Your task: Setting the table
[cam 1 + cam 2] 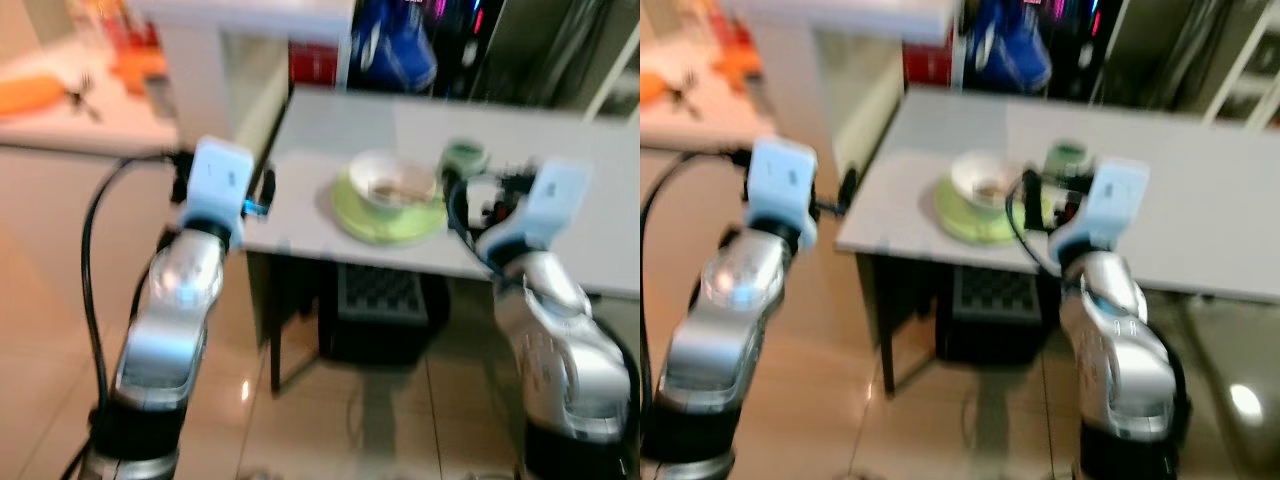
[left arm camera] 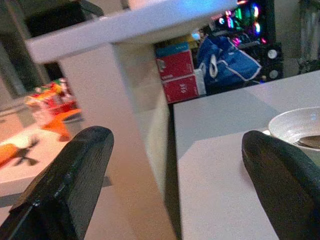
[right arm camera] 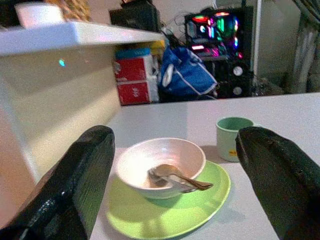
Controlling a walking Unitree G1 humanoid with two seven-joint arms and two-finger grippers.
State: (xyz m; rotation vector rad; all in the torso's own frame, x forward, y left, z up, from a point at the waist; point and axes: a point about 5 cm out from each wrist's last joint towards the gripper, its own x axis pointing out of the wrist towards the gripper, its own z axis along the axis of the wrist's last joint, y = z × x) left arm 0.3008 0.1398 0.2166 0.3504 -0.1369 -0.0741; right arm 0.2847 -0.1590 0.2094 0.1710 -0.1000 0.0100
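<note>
there is one green plate (image 3: 170, 215) on the grey surface (image 3: 280, 107). one white bowl (image 3: 161, 166) sits on the plate. two metal spoons or forks (image 3: 176, 179) lie in the bowl. one green cup (image 3: 234, 138) stands beside the plate. two red boxes (image 3: 133, 80) are stacked behind, next to one blue bag (image 3: 187, 74).

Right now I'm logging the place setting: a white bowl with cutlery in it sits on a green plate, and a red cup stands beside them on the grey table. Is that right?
Not quite: the cup is green, not red, as the right wrist view shows. The rest holds: the white bowl with cutlery in it sits on the green plate, and the cup stands beside them on the grey table.
</note>
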